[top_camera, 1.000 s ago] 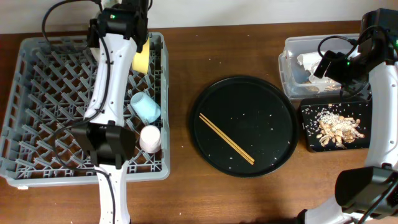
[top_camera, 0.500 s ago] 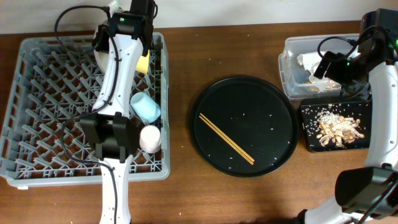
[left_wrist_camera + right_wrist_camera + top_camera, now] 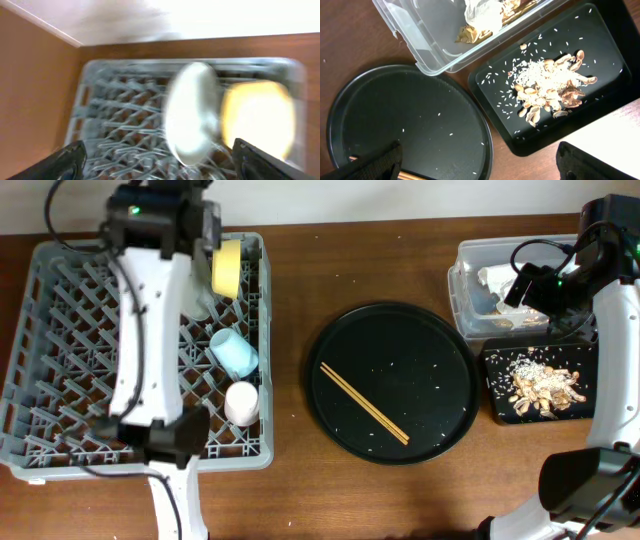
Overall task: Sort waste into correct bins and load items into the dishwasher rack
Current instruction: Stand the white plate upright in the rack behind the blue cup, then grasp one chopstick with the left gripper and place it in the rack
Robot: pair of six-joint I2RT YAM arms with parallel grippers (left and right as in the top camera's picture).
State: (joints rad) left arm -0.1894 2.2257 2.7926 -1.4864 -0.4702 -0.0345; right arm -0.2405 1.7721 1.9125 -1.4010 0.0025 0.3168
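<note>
Both our jaws gape wide and empty. The plate (image 3: 192, 117) and yellow bowl (image 3: 257, 117) stand upright near the rack (image 3: 60, 330)'s far edge.

Grey plastic rack (image 3: 50, 400), clear glossy plastic tub (image 3: 463, 290); thin wooden chopsticks (image 3: 363, 402)

Robot test bench staged as a dish-clearing station: a wooden table (image 3: 300, 270) against a pale wall (image 3: 225, 20) carries a dishwasher rack (image 3: 60, 380), clear tub (image 3: 458, 290) and black tray (image 3: 490, 410), flanked by a cabled left arm (image 3: 150, 330) and right arm (image 3: 615, 360).
</note>
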